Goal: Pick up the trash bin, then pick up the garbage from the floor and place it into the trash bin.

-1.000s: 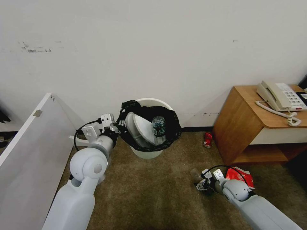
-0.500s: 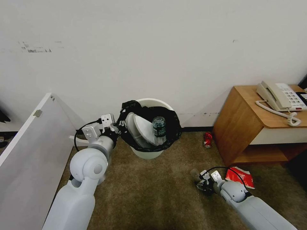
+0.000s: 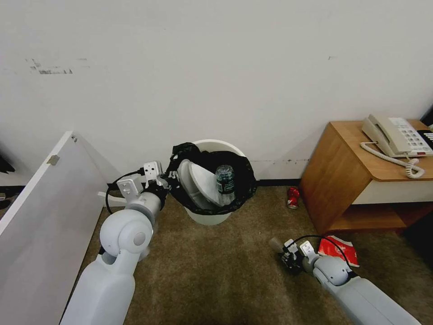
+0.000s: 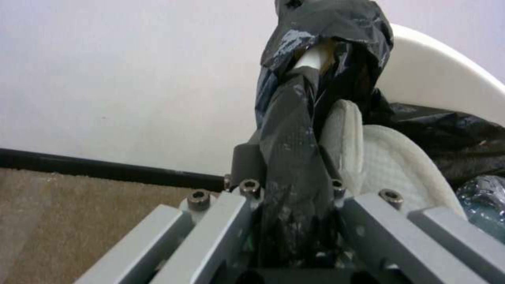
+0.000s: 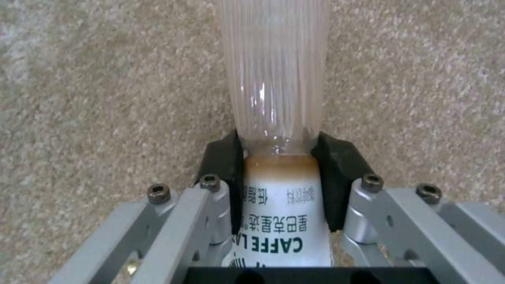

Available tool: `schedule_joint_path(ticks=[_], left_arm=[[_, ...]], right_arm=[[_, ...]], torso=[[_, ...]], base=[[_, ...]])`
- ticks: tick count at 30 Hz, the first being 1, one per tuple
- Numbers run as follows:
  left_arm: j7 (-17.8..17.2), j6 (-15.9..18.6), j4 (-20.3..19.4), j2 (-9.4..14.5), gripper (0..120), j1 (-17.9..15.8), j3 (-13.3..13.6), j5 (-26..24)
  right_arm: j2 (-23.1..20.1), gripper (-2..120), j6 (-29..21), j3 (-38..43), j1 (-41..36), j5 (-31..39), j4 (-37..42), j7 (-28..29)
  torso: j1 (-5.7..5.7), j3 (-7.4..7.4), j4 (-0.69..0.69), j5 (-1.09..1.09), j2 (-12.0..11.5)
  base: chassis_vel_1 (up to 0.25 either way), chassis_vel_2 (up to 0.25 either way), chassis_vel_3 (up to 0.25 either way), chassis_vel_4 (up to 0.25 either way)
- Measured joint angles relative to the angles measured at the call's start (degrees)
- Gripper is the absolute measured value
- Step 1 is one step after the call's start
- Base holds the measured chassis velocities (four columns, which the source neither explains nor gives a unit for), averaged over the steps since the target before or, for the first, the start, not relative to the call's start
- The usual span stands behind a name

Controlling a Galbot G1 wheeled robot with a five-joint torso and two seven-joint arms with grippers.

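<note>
Both jaws clamped: left (image 4: 292, 197) on trash bin (image 3: 225, 146) rim, right (image 5: 279, 173) on "CAFFE LA…" bottle (image 5: 276, 118).

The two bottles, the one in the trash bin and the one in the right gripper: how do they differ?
The bin bottle stands upright in the trash bin, unheld, among white slippers. The coffee bottle is clamped in the right gripper over the carpet, white-labelled. Both are clear plastic.
</note>
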Motion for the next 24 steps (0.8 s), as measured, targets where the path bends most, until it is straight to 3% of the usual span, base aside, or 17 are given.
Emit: schedule_joint_path(ticks=[11,24], left_arm=[[0.02,-0.02,0.01,-0.15,5,0.07,-0.09,0.01],[-0.18,-0.02,0.16,-0.38,5,0.01,0.27,-0.03]], right_arm=[[-2.57,27,1.97,5.2,-2.18,1.36,5.64,0.72],[-5.55,27,3.84,15.36,-6.1,4.97,18.66,2.21]], torso=[[0.0,0.0,-0.01,0.0,0.0],[0.0,0.0,0.01,0.0,0.0]], base=[[0.0,0.0,0.0,0.0],[0.0,0.0,0.0,0.0]])
